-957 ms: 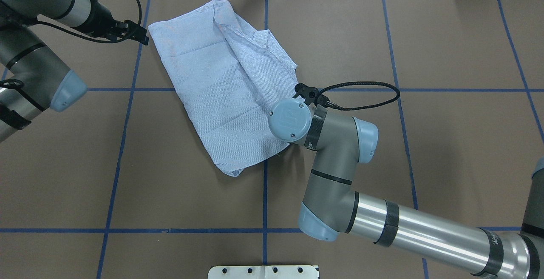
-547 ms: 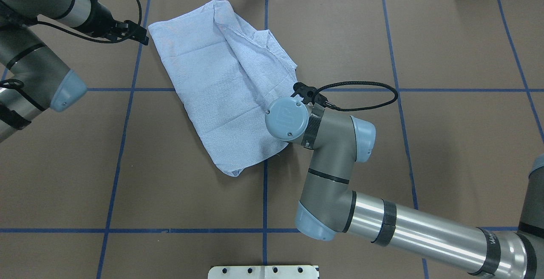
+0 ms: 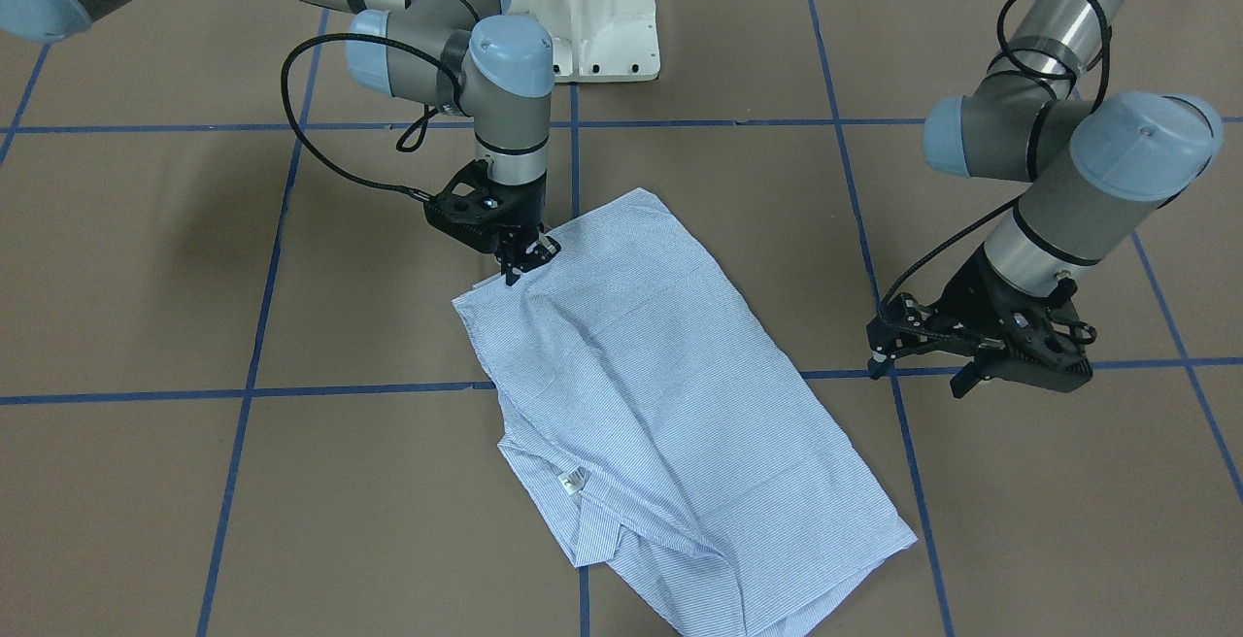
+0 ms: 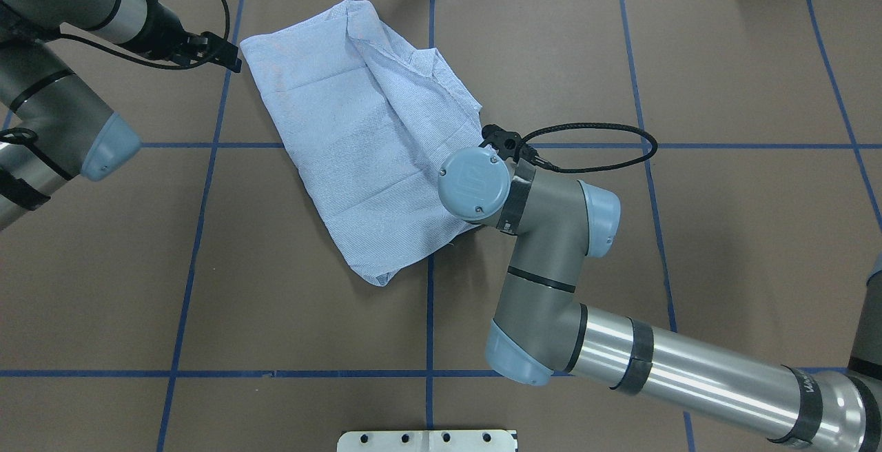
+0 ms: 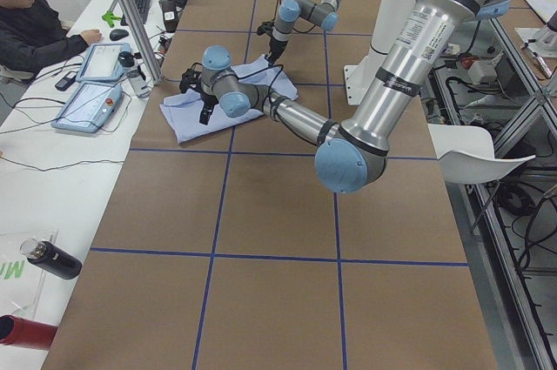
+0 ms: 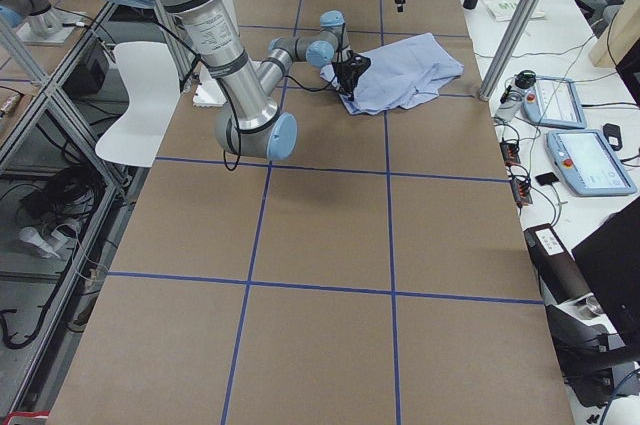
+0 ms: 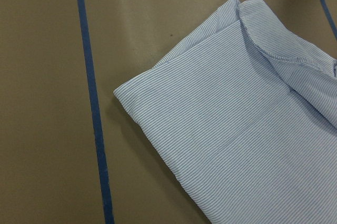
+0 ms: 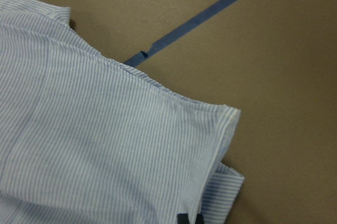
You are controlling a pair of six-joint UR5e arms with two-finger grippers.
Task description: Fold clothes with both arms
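Note:
The light blue striped shirt (image 3: 660,394) lies folded in a long slanted rectangle on the brown table, its collar with the white label (image 3: 573,480) at the end far from the robot. It also shows in the overhead view (image 4: 351,128). My right gripper (image 3: 526,260) points down at the right corner of the shirt's end nearest the robot. In the right wrist view its fingertips (image 8: 183,218) stand close together on the folded edge (image 8: 221,145). My left gripper (image 3: 921,377) is open and empty, just off the shirt's far corner (image 7: 126,89), above the table.
The white pedestal base (image 3: 583,6) stands at the robot's table edge. Blue tape lines (image 4: 200,231) grid the brown table. In the left side view an operator (image 5: 35,22) sits by a side desk with control tablets (image 5: 91,96).
My right wrist shifted slightly left, then back right and a little away from the robot. The shirt and the left arm stay where they were.

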